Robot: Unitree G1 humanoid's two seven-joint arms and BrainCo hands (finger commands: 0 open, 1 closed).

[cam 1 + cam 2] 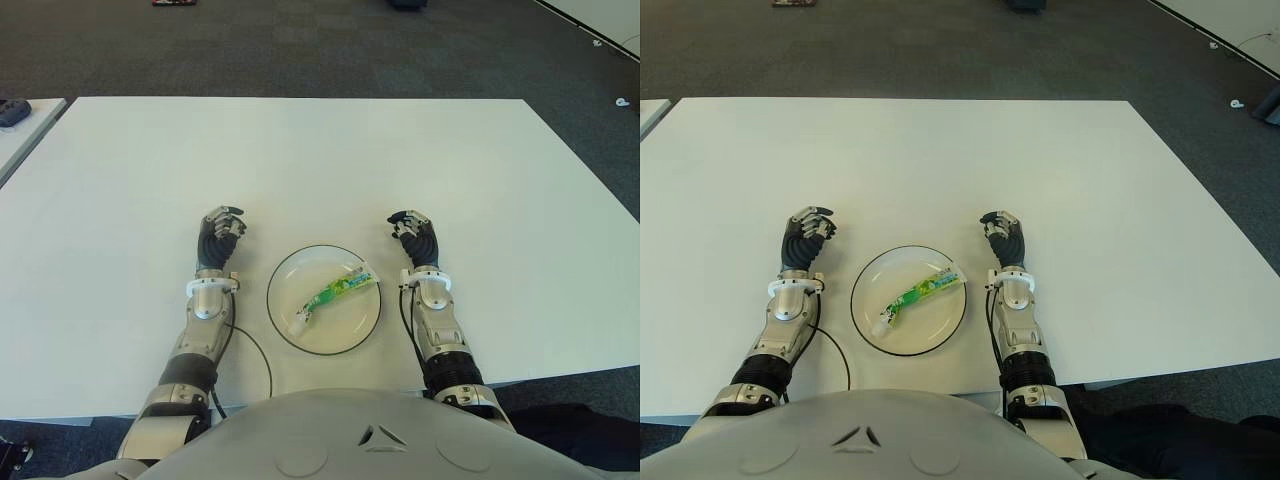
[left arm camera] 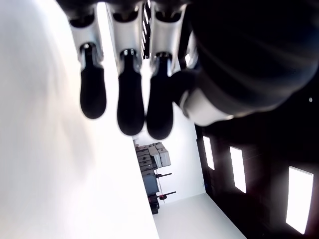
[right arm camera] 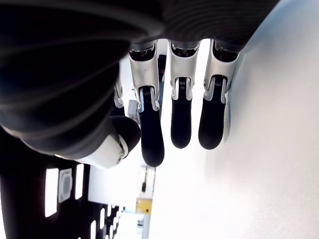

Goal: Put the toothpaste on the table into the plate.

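Note:
A green and white toothpaste tube (image 1: 333, 293) lies slantwise inside the round white plate (image 1: 350, 325), its cap toward the plate's near left rim. The plate stands near the front of the white table (image 1: 300, 160), between my two hands. To the plate's left is my left hand (image 1: 220, 236), apart from it, with its fingers (image 2: 130, 107) relaxed and holding nothing. My right hand (image 1: 415, 238) shows just right of the plate, and its fingers (image 3: 181, 124) are likewise loose and empty over the bare tabletop.
A thin black cable (image 1: 262, 360) curves from my left forearm toward the table's front edge. A second table with a dark object (image 1: 12, 112) stands at the far left. Dark carpet (image 1: 400, 50) surrounds the table.

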